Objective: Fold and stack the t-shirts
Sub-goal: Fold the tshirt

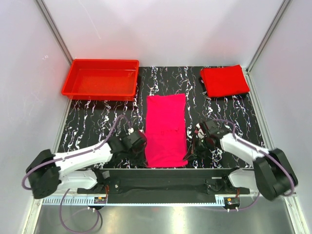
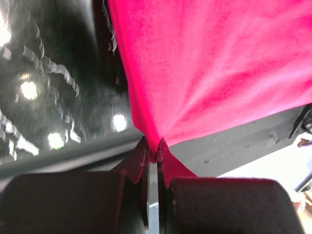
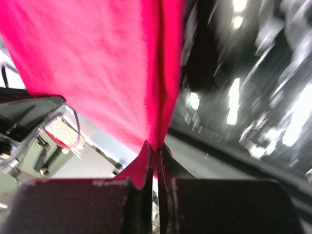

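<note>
A magenta-pink t-shirt (image 1: pixel 166 127), folded into a long strip, lies in the middle of the black marbled table. My left gripper (image 1: pixel 142 147) is shut on its near left corner; the left wrist view shows the cloth (image 2: pixel 209 68) pinched between the fingertips (image 2: pixel 157 148). My right gripper (image 1: pixel 191 147) is shut on its near right corner; the right wrist view shows the cloth (image 3: pixel 97 63) pinched at the tips (image 3: pixel 156 148). The near edge is lifted a little. A red t-shirt (image 1: pixel 224 80), folded, lies at the far right corner.
A rigid red plastic tray (image 1: pixel 101 78) stands at the far left. White walls enclose the table on three sides. A black rail (image 1: pixel 165 179) with the arm bases runs along the near edge.
</note>
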Controlling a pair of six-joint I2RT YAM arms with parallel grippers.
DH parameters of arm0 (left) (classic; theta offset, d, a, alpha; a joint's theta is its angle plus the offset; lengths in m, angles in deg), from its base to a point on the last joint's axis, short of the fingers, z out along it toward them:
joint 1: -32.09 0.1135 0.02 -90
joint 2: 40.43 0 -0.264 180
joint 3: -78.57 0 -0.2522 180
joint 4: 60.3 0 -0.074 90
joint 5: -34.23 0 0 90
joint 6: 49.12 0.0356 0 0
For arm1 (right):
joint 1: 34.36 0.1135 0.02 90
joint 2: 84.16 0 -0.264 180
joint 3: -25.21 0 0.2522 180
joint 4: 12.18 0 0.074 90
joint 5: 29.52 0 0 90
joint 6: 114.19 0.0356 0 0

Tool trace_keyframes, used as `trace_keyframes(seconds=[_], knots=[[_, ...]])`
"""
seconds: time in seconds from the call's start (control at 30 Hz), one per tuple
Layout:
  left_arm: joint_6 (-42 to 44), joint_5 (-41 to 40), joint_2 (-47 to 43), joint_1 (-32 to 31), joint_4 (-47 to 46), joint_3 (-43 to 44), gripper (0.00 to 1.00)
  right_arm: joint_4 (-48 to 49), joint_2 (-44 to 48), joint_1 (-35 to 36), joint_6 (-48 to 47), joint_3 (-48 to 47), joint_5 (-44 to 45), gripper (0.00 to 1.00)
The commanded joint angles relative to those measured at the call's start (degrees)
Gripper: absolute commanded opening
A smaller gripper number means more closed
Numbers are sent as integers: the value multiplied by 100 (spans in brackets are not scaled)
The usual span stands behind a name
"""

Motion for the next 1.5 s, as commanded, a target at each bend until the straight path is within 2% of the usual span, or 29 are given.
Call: trace_keyframes(seconds=[0.0, 0.17, 0.23, 0.43, 0.63, 0.77, 1.0, 1.33, 1.4, 1.43, 1.47], knots=[[-449, -446, -618, -411, 981, 101, 0, -479, 822, 448, 598, 214, 154, 0], [-669, -481, -1208, -526, 1404, 250, 0, -1156, 1604, 545, 758, 83, 215, 0], [-634, -516, -1226, -526, 1545, 487, 0, -1270, 1640, 537, 784, -39, 198, 0], [-20, -587, -463, -202, 1905, 1673, 0, -1332, 1228, 528, 714, -784, 479, 0], [1113, -201, 381, 1080, 1914, 2605, 0, -1508, 332, 283, 381, -2104, 690, 0], [1904, 98, 1250, 1836, 2002, 3771, 0, -1649, -589, -200, -67, -2904, 523, 0], [2600, 713, 2894, 2435, 2152, 5486, 0, -1991, -2067, -755, -674, -4582, 277, 0], [2917, 1039, 4362, 3006, 2055, 6868, 0, -2001, -3790, -1159, -885, -6445, -48, 0], [2925, 1118, 4635, 3138, 1941, 7106, 5, -2001, -4203, -1238, -921, -6692, -205, 2], [2917, 1223, 4897, 3191, 1862, 7159, 16, -2018, -4344, -1273, -955, -6989, -206, 4], [2917, 1346, 5039, 3296, 1766, 7194, 20, -2009, -4641, -1300, -991, -7140, -189, 10]])
